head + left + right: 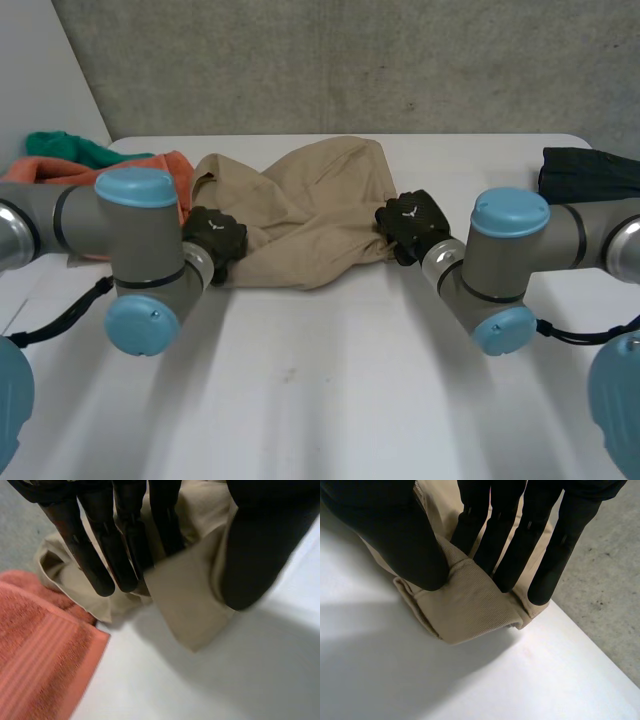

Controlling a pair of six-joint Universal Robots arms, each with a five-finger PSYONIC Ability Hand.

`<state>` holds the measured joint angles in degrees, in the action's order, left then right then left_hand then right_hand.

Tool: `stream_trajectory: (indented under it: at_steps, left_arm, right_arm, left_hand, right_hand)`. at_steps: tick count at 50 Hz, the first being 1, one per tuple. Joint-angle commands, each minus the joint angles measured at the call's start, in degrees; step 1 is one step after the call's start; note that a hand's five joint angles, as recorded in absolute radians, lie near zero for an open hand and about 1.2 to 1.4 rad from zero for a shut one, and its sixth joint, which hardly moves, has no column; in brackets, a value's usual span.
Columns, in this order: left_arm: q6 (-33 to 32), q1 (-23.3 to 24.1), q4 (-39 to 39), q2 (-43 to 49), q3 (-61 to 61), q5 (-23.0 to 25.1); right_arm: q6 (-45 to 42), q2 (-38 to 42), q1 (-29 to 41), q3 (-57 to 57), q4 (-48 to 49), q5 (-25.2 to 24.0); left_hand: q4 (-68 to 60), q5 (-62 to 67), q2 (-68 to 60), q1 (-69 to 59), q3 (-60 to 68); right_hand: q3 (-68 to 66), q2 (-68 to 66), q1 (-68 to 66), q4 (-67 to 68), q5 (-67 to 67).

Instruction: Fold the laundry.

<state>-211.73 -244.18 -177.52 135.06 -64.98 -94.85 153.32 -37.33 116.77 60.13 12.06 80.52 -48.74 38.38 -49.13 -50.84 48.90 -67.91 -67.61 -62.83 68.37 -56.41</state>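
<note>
A crumpled beige garment (310, 210) lies across the far middle of the white table (320, 380). My left hand (213, 238) is at its near left corner. In the left wrist view, a flap of the beige cloth (185, 600) is pinched between the fingers (120, 545) and the thumb (260, 545). My right hand (412, 225) is at the garment's right edge. There the thumb (395, 535) and fingers (515, 540) squeeze a thick folded hem of the cloth (470, 610) just above the table.
An orange towel (165, 170) lies by the garment's left side, close to my left hand's fingertips (40, 645). A green cloth (70, 148) sits behind it at the far left. A dark garment (590, 172) lies at the far right.
</note>
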Motion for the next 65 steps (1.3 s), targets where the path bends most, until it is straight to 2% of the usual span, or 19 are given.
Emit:
stream_trajectory:
  at_steps: [1,7,10,12,14,17,22,26,31,37,40,45,49,52,54,59,65]
  left_arm:
    - [-4.3,0.7,-7.7,0.6,0.0,-0.5]
    - [-6.4,1.5,-6.4,-5.1,-1.5,-1.7]
    - [-6.2,1.2,-3.3,-12.2,-3.4,-2.3]
    - [-5.5,1.2,1.3,-21.5,-3.7,-2.2]
    - [-5.1,1.2,3.7,-26.4,-3.2,-2.0]
    - [-3.5,0.5,7.9,-34.8,-0.8,-0.7]
    - [-0.4,-0.7,14.3,-39.3,3.4,2.2]
    - [1.6,-1.5,18.1,-38.8,5.8,3.6]
    - [2.2,-1.3,17.6,-31.6,7.9,4.4]
    - [0.5,-1.5,11.4,-20.3,14.1,4.6]
    - [-0.8,-1.7,7.5,-14.8,20.2,4.7]
    - [0.8,-2.5,-2.1,-9.8,33.3,5.4]
    - [7.7,-2.7,-12.8,-10.1,41.5,5.8]
    - [12.2,-2.8,-15.7,-11.7,41.6,5.5]
    - [13.5,-2.6,-15.8,-12.2,40.9,5.3]
    - [14.7,-3.2,-14.7,-14.6,33.1,3.8]
    - [14.6,-3.1,-14.3,-16.4,20.3,4.9]
  right_arm:
    - [1.5,-7.0,-0.4,4.3,-2.6,-0.4]
    - [-1.5,-14.3,-1.0,5.8,-11.2,-0.5]
    - [-3.2,-18.7,-1.8,5.7,-14.8,-0.7]
    - [-4.3,-23.5,-2.8,5.3,-17.5,-1.2]
    - [-4.6,-28.2,-3.5,4.2,-19.0,-1.7]
    - [-3.6,-33.2,-4.2,2.0,-19.6,-2.5]
    - [-0.1,-36.7,-5.2,-1.3,-21.4,-2.6]
    - [1.3,-36.2,-5.4,-3.3,-24.6,-3.6]
    - [0.4,-30.7,-4.6,-4.8,-27.2,-4.4]
    - [0.7,-23.2,-4.0,-8.2,-27.1,-2.8]
    - [1.7,-19.1,-3.0,-12.3,-25.7,-0.2]
    - [5.5,-14.7,-2.3,-22.2,-13.4,5.5]
    - [9.5,-15.4,-2.1,-25.4,6.7,9.8]
    - [10.6,-17.7,-1.6,-24.0,17.9,10.6]
    - [10.4,-18.8,-1.5,-22.7,19.3,10.4]
    - [10.2,-20.6,-1.5,-18.0,14.7,8.1]
    - [10.0,-20.8,-2.4,-9.6,9.2,6.1]
  left_hand:
    - [-31.3,31.6,-30.9,-29.2,31.1]
    - [-31.3,31.6,-30.9,-29.2,31.1]
    - [-31.3,31.6,-30.9,-29.2,31.1]
    - [-31.3,31.6,-30.9,-29.2,31.1]
    - [-31.3,31.6,-30.9,-29.2,31.1]
    - [-31.3,31.6,-30.9,-29.2,31.1]
    - [-31.3,31.6,-30.9,-29.2,31.1]
    - [-31.3,31.6,-30.9,-29.2,31.1]
    - [-31.3,31.6,-30.9,-29.2,31.1]
    - [-31.3,31.6,-30.9,-29.2,31.1]
    - [-31.3,31.6,-30.9,-29.2,31.1]
    - [-31.3,31.6,-30.9,-29.2,31.1]
    - [-31.3,31.6,-30.9,-29.2,31.1]
    - [-31.3,31.6,-30.9,-29.2,31.1]
    - [-31.3,31.6,-30.9,-29.2,31.1]
    - [-31.3,31.6,-30.9,-29.2,31.1]
    - [-31.3,31.6,-30.9,-29.2,31.1]
  right_hand:
    - [-12.1,-12.4,-17.2,11.6,-13.6]
    - [-12.1,-12.4,-17.2,11.6,-13.6]
    - [-12.1,-12.4,-17.2,11.6,-13.6]
    - [-12.1,-12.4,-17.2,11.6,-13.6]
    - [-12.1,-12.4,-17.2,11.6,-13.6]
    - [-12.1,-12.4,-17.2,11.6,-13.6]
    - [-12.1,-12.4,-17.2,11.6,-13.6]
    - [-12.1,-12.4,-17.2,11.6,-13.6]
    - [-12.1,-12.4,-17.2,11.6,-13.6]
    - [-12.1,-12.4,-17.2,11.6,-13.6]
    - [-12.1,-12.4,-17.2,11.6,-13.6]
    - [-12.1,-12.4,-17.2,11.6,-13.6]
    - [-12.1,-12.4,-17.2,11.6,-13.6]
    - [-12.1,-12.4,-17.2,11.6,-13.6]
    - [-12.1,-12.4,-17.2,11.6,-13.6]
    - [-12.1,-12.4,-17.2,11.6,-13.6]
    - [-12.1,-12.4,-17.2,11.6,-13.6]
